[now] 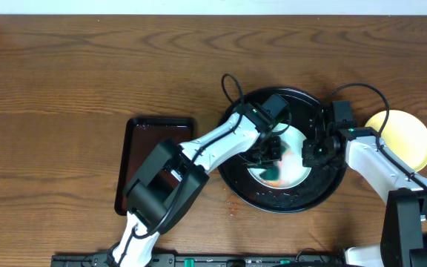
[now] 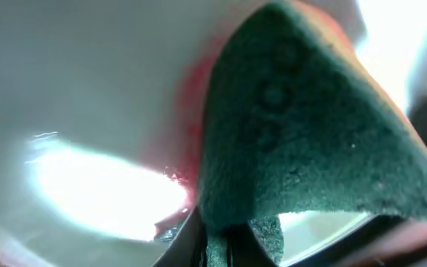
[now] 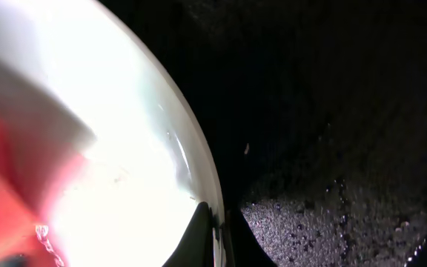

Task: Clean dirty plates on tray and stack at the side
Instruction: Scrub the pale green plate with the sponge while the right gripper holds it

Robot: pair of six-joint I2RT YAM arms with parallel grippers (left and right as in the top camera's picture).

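Brown tray (image 1: 136, 141): left of centre on the table (image 1: 65, 81), apart from the work.
Left gripper (image 1: 269, 150): reaches in from the lower left over the middle of the black tray. Its fingers are clamped on a sponge (image 2: 310, 141).
Sponge: green face up, pressed flat on the white plate (image 1: 293, 167). In the left wrist view it fans out as a wedge away from the fingers.
Red smear (image 2: 191, 111): runs along the sponge's left edge in that view, touching it, so the dirt lies right at the wiping face.
White plate: lies inside the black tray (image 1: 302, 199), right of centre, between the two grippers. It is round, so no long axis matters.
Right gripper (image 1: 316, 150): at the plate's right edge, pinched on the rim with one finger on each side, as the right wrist view shows (image 3: 213, 222).
Yellow plate (image 1: 406, 137): on the table just right of the black tray, beside the right arm. A third plate cannot be made out.
Deciding relation: the stacking spot lies to the right, and the right gripper is nearer to it.
Judgement: wiping seems under way. Lifting across probably falls to the right arm once the smear is gone.
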